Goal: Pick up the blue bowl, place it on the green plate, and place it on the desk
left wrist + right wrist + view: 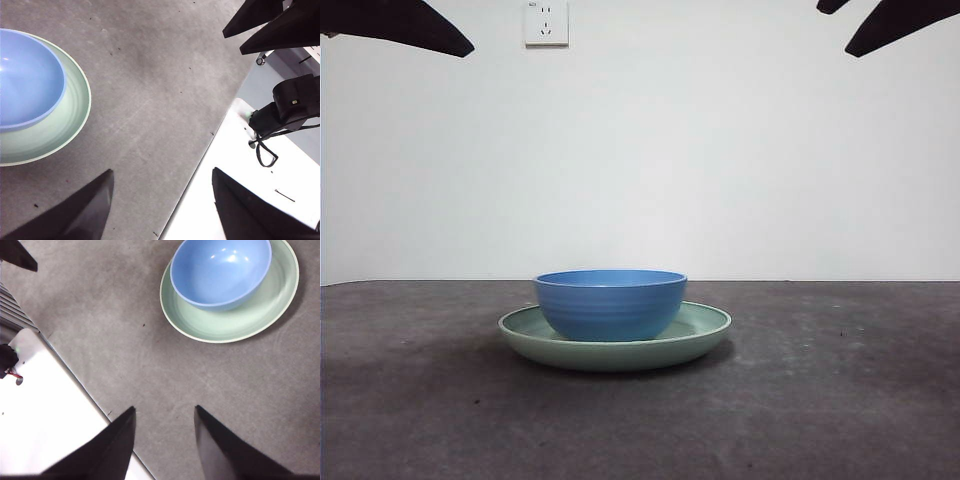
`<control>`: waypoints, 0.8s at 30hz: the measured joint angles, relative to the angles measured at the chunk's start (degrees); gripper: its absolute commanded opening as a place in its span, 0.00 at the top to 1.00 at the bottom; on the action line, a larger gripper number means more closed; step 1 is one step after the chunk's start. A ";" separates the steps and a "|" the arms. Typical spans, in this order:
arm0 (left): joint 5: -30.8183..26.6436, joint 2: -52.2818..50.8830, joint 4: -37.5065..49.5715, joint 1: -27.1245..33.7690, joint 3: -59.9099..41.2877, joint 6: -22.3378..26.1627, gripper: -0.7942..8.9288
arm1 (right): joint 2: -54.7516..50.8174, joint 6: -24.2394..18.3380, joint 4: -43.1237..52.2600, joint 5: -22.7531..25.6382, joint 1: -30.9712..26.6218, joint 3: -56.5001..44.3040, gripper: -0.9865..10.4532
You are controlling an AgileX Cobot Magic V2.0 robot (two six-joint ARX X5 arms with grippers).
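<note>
Blue ridged bowl (pixel 611 303) sits upright inside the wide mint-green plate (pixel 705 330), mid-desk on the dark grey matte desk (pixel 840 400). I see bare tabletop all around the plate's rim. My left gripper (pixel 162 202) and right gripper (pixel 164 440) hang high, jaws apart, holding nothing, well clear of both dishes.

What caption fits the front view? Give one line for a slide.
Blue bowl resting in the green plate on the desk, both arms waiting overhead.
</note>
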 measured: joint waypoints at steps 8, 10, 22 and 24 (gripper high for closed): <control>0.02 0.00 0.00 0.00 0.00 0.00 0.60 | 0.00 -0.02 0.20 0.00 0.00 0.00 0.75; 0.02 0.00 0.00 0.00 0.00 0.00 0.60 | 0.00 -0.02 0.20 0.00 0.02 0.00 0.75; 0.00 0.00 -0.02 -0.02 0.00 0.00 0.91 | 0.00 -1.07 0.37 0.02 0.02 0.00 0.91; 0.02 0.00 -0.02 -0.02 0.00 0.00 0.91 | 0.00 -1.31 0.72 0.02 0.00 0.00 0.91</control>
